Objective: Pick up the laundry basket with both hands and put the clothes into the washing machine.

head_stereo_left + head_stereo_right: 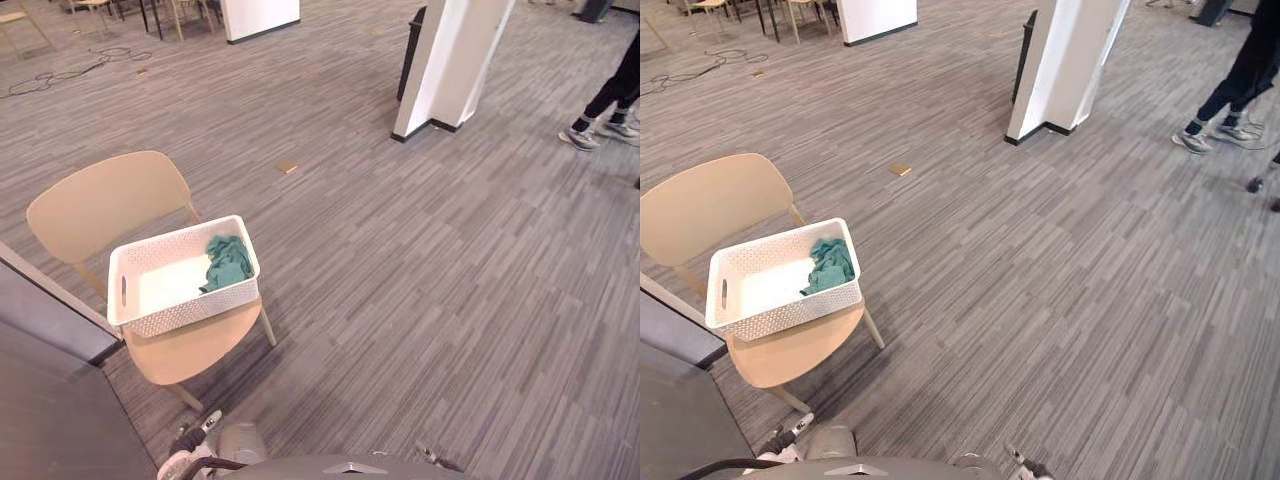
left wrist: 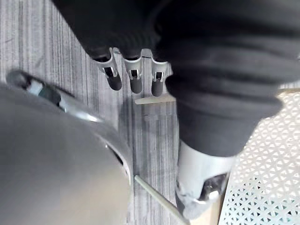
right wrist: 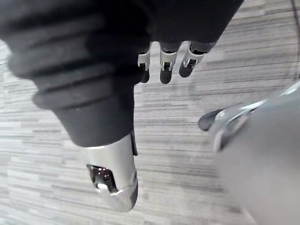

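A white perforated laundry basket (image 1: 195, 310) sits on the seat of a beige chair (image 1: 105, 200) at my front left. A crumpled teal garment (image 1: 228, 262) lies in its right end, and the rest of the basket floor is bare white. My left hand (image 2: 215, 108) hangs low beside the chair with relaxed fingers (image 2: 136, 82) and holds nothing; the basket's lattice wall (image 2: 267, 178) shows close by its thumb. Over the striped carpet my right hand (image 3: 93, 93) also hangs free, its fingers (image 3: 165, 70) loose and its thumb apart.
A dark grey boxy surface (image 1: 50, 400) fills the lower left beside the chair. A white pillar (image 1: 450, 60) stands ahead. A person's legs (image 1: 610, 100) are at the far right. A small brown scrap (image 1: 288, 167) lies on the carpet.
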Controlling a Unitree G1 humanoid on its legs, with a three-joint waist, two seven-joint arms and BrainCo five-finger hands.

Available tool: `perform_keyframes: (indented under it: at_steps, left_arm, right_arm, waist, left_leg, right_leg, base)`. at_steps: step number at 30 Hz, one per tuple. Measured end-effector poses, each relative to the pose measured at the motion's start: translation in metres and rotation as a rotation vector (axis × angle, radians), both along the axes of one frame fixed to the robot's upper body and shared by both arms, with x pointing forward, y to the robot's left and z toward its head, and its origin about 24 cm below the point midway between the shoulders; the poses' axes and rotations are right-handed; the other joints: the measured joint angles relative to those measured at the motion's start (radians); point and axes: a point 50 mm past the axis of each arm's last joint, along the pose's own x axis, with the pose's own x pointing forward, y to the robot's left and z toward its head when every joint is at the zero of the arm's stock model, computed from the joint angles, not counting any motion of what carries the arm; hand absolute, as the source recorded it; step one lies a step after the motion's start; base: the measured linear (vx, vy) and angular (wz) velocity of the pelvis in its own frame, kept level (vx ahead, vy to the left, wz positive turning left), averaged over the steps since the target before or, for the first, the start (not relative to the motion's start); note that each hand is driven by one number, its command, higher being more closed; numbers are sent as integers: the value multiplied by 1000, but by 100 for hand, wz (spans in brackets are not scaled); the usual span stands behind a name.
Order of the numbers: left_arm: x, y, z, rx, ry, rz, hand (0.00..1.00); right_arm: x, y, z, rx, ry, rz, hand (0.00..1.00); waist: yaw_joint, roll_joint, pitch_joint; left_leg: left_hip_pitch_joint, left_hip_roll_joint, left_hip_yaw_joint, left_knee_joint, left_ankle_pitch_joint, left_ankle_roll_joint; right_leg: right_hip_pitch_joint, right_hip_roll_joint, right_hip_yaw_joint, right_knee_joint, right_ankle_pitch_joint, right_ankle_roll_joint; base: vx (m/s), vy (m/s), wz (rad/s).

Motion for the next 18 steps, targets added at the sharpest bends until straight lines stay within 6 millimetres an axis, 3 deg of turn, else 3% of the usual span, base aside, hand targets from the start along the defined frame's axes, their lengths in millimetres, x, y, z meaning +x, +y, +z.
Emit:
perform_keyframes:
  at_steps: [1,2,3,4,7,10,11,12,14,16,18]
  left_arm:
    - [0,0,0,0,4,-10,0]
    - [-2,-2,-1,-4,16,-26,0]
    - [-2,2,-1,1,24,-31,0]
    - [-1,7,0,20,27,-51,0]
    - [-5,10,-2,27,65,-80,0]
    - [-15,8,-4,20,89,-74,0]
    - [-19,7,-5,20,100,-86,0]
    - [-16,8,-4,27,99,-120,0]
    - [-10,9,-3,36,85,-158,0]
    - [-6,9,-2,38,78,-169,0]
    - [1,8,0,49,64,-209,0]
  right_arm:
    - [11,-2,3,-7,-27,5,0]
    - [15,-5,5,-12,-44,-11,0]
    - [22,1,6,0,-67,-13,0]
    - [29,7,6,15,-91,-15,0]
    - [41,13,9,31,-126,-18,0]
    - [40,20,7,48,-128,-16,0]
    - [34,24,5,56,-117,-18,0]
    - [23,27,1,63,-91,-10,0]
    - [3,27,-4,58,-47,-1,0]
    - [-15,24,-7,61,3,-14,0]
    - [-29,22,-9,67,31,-56,0]
  waist:
    - [0,4,2]
    - [0,17,-1]
    - [6,-8,-2]
    - [2,-33,-3]
    - [16,-38,13]
    - [26,-27,15]
    - [23,-25,12]
    - [12,-30,9]
    - [-11,-37,11]
    - [-14,-37,15]
    - [-29,-40,15]
  left_leg:
    - [4,-35,76,-208,21,19]
    - [14,-51,188,-423,152,81]
    - [35,-79,249,-471,173,128]
    - [52,-113,289,-531,188,141]
    - [71,-148,268,-518,155,194]
    - [151,-164,262,-556,113,176]
    - [192,-180,237,-587,95,159]
    - [223,-201,203,-607,91,161]
    - [258,-225,151,-615,83,163]
    - [306,-232,107,-621,82,165]
    - [341,-232,33,-638,85,162]
  right_leg:
    - [25,0,-19,-25,2,4]
    - [41,13,-48,-40,-2,12]
    - [50,-5,-57,-52,-5,21]
    - [48,-25,-65,-75,18,23]
    - [90,-38,-55,-95,72,31]
    - [78,-78,-47,76,73,32]
    - [29,-118,-34,249,77,37]
    - [-37,-168,-11,445,106,71]
    - [-130,-201,60,709,120,72]
    - [-203,-186,119,842,85,72]
    - [-261,-152,135,794,-10,71]
  base:
    - [347,44,38]
    - [442,72,44]
    - [425,83,58]
    - [409,89,51]
    - [278,96,38]
    - [215,128,17]
    - [198,139,47]
    - [198,127,69]
    - [261,56,103]
    - [224,1,78]
    - [161,-78,89]
